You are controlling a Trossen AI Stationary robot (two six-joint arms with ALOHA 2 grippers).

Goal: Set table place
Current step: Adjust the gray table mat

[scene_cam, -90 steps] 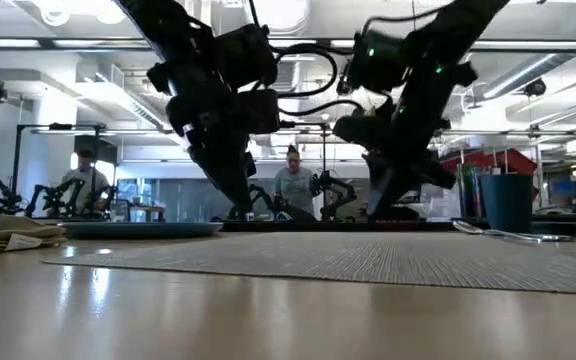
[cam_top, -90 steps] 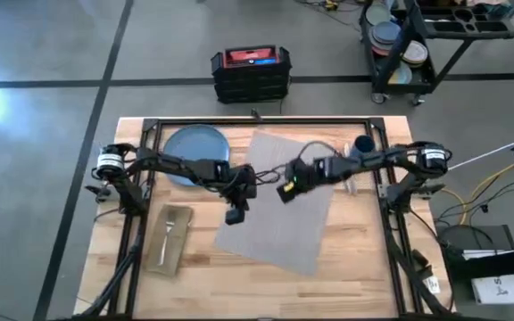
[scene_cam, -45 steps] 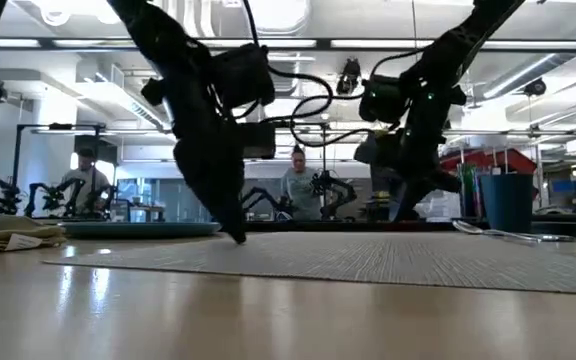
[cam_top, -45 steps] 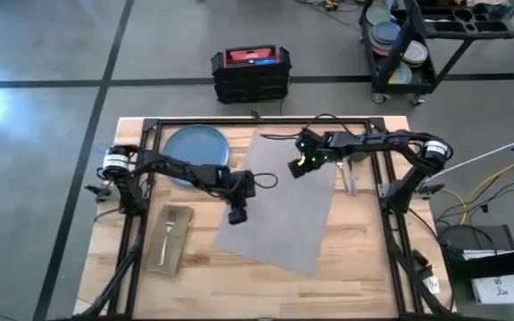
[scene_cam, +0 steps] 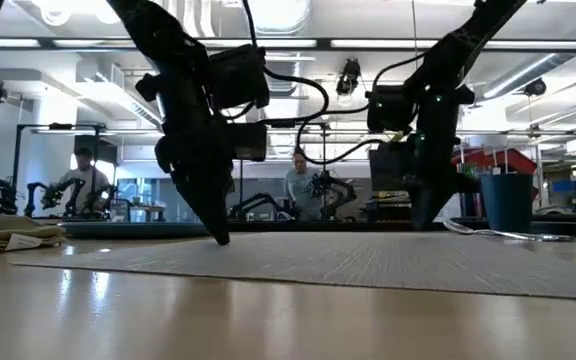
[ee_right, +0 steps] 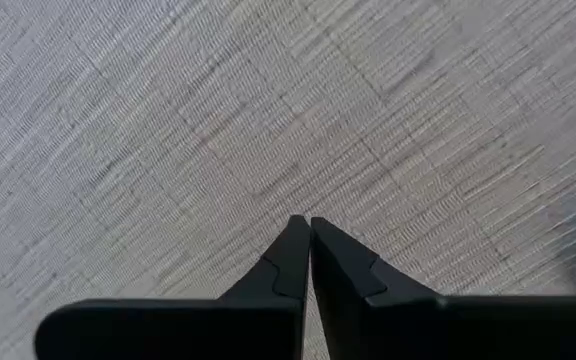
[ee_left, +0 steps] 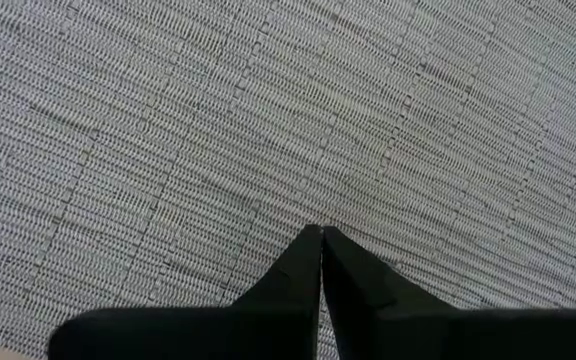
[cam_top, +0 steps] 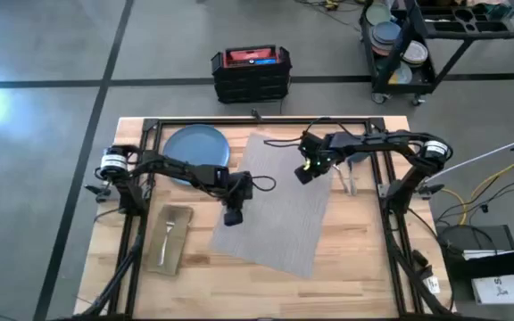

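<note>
The left gripper (cam_top: 232, 217) points down with its fingers (ee_left: 303, 262) pressed together, tips on the mat (cam_top: 279, 201) near its left edge. The right gripper (cam_top: 303, 175) also has its fingers (ee_right: 293, 252) closed together, tips down on the mat near its far right part. The mat lies skewed on the table (cam_top: 364, 267), both grippers on it and well apart from each other. Behind the left gripper, beside the mat's far left corner, sits the plate (cam_top: 194, 146). To that gripper's left lies the napkin (cam_top: 169, 238) with the fork (cam_top: 167, 234) on it. Just right of the right gripper, off the mat, lie the spoon (cam_top: 350, 181) and the cup (scene_cam: 507, 203).
</note>
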